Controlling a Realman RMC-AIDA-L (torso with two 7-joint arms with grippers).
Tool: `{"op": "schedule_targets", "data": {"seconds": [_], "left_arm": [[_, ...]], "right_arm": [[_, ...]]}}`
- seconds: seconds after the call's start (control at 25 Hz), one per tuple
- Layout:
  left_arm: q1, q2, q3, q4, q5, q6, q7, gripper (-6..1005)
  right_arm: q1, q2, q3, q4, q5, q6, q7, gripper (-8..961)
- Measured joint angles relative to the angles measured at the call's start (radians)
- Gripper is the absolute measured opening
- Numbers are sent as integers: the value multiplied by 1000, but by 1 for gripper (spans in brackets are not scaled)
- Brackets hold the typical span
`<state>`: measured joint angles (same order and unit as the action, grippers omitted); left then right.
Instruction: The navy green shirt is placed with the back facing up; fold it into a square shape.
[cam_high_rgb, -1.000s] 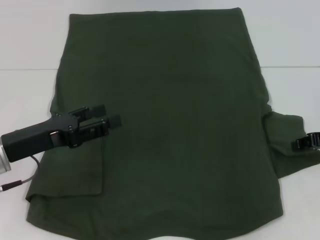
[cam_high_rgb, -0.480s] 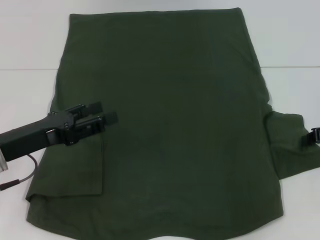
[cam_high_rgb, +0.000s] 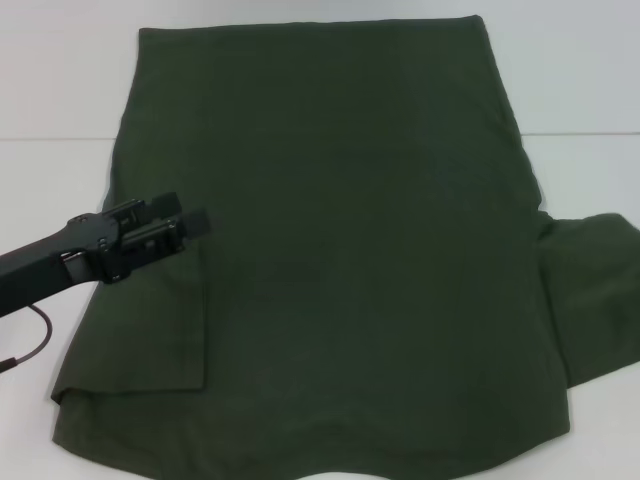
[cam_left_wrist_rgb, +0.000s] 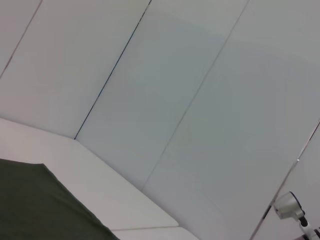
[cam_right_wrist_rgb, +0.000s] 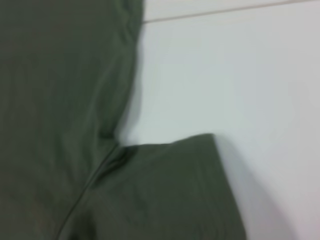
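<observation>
The navy green shirt (cam_high_rgb: 350, 250) lies flat on the white table (cam_high_rgb: 55, 190), plain back up. Its left sleeve (cam_high_rgb: 150, 330) is folded inward onto the body. Its right sleeve (cam_high_rgb: 590, 290) still spreads out onto the table and also shows in the right wrist view (cam_right_wrist_rgb: 165, 190), beside the shirt body (cam_right_wrist_rgb: 55, 100). My left gripper (cam_high_rgb: 180, 215) hovers over the shirt's left edge, open and empty. My right gripper is out of view. A corner of the shirt shows in the left wrist view (cam_left_wrist_rgb: 35, 205).
The shirt's far hem lies short of the table's back edge (cam_high_rgb: 300, 22). The table seam (cam_high_rgb: 580, 133) crosses behind the shirt. Bare table lies on both sides. A black cable (cam_high_rgb: 35, 340) hangs under my left arm. The left wrist view shows wall panels (cam_left_wrist_rgb: 190, 100).
My left gripper has drawn back to the left, off the folded sleeve toward the shirt's edge. My right gripper has closed on the right sleeve, drawn it out to the right and left the view.
</observation>
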<state>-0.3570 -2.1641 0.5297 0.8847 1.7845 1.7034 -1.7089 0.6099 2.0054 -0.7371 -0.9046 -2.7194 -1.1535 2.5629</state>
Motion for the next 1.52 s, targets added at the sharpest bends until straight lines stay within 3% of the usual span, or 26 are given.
{"op": "schedule_targets", "data": {"seconds": [0.72,0.96,1.24,1.52], "left_arm": [[20,0,-39,-7,-10,16,-1,797],[22,0,-46,-7,-10,16,-2,797],[15,0,-52,-7,-10,14,-2,797],[15,0,-53,-7,-12,7,1,796]], "right_arm": [[52,-22,22,-2,1,16,42,42],[61,-39,83,-13,65,-131,16,52],[66,-40,106,-81,177,-309,1,63],[148,-20,48,-22,214,-328,1,75]]}}
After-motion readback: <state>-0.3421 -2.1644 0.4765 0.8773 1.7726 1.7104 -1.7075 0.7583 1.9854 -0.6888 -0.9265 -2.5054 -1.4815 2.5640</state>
